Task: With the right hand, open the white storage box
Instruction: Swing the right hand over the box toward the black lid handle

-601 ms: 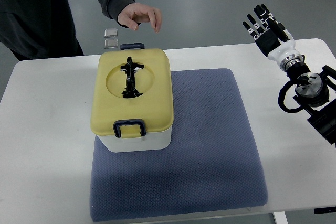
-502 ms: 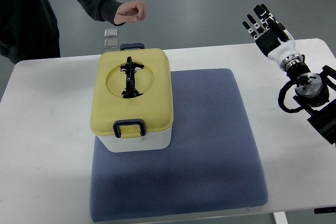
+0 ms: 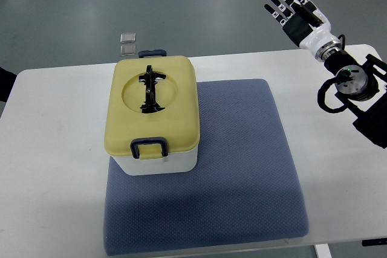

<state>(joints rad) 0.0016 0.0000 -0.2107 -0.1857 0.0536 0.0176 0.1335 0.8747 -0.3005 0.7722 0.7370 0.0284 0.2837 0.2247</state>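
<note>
Right hand (image 3: 296, 13) hovers empty, fingers spread, past the table's (image 3: 54, 149) far right corner, well apart from the box (image 3: 154, 116) on the mat (image 3: 242, 167), whose lid (image 3: 152, 108) looks latched, so pulling the handle (image 3: 149, 88) could drag everything.

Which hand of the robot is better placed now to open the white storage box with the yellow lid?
Right: the open right hand is raised beyond the table's far right corner; no left hand shows.
</note>
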